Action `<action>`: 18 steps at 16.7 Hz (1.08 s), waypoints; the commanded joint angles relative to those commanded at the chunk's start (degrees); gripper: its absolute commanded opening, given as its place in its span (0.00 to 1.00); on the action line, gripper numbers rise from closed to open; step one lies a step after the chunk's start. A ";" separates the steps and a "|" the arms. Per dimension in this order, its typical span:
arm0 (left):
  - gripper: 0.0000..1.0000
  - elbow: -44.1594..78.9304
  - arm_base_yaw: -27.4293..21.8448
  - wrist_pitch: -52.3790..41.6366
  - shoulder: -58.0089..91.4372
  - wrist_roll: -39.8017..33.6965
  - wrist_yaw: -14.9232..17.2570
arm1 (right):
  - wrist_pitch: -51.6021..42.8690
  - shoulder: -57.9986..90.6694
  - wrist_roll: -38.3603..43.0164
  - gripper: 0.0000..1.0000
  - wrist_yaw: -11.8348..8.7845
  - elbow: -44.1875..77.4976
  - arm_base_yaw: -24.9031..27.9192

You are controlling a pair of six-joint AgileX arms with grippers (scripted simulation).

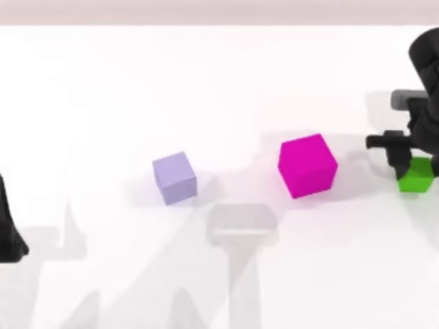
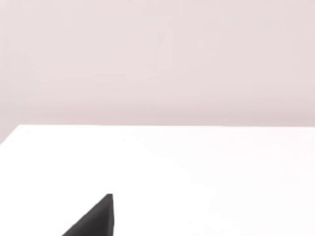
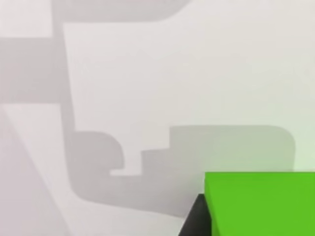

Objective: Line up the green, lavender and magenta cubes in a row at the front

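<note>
Right gripper (image 1: 409, 163) jaws closed on green cube (image 1: 416, 175), far right. Lavender cube (image 1: 175, 178), magenta cube (image 1: 308, 165) mid-table, unaligned. Left arm parked at left edge, jaws: cannot tell.

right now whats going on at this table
The right arm's claw is down at the green cube near the table's right edge; its jaws are closed on the cube. The pink cube sits just left of it and the lavender cube farther left, both untouched on the white table. The left arm is parked at the left edge.
</note>
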 joint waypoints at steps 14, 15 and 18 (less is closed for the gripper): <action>1.00 0.00 0.00 0.00 0.00 0.00 0.00 | -12.28 -5.66 -0.17 0.00 0.30 7.98 0.17; 1.00 0.00 0.00 0.00 0.00 0.00 0.00 | -13.74 -6.36 -0.23 0.00 0.30 9.04 0.26; 1.00 0.00 0.00 0.00 0.00 0.00 0.00 | -14.82 -7.07 -0.29 0.00 0.30 9.87 0.33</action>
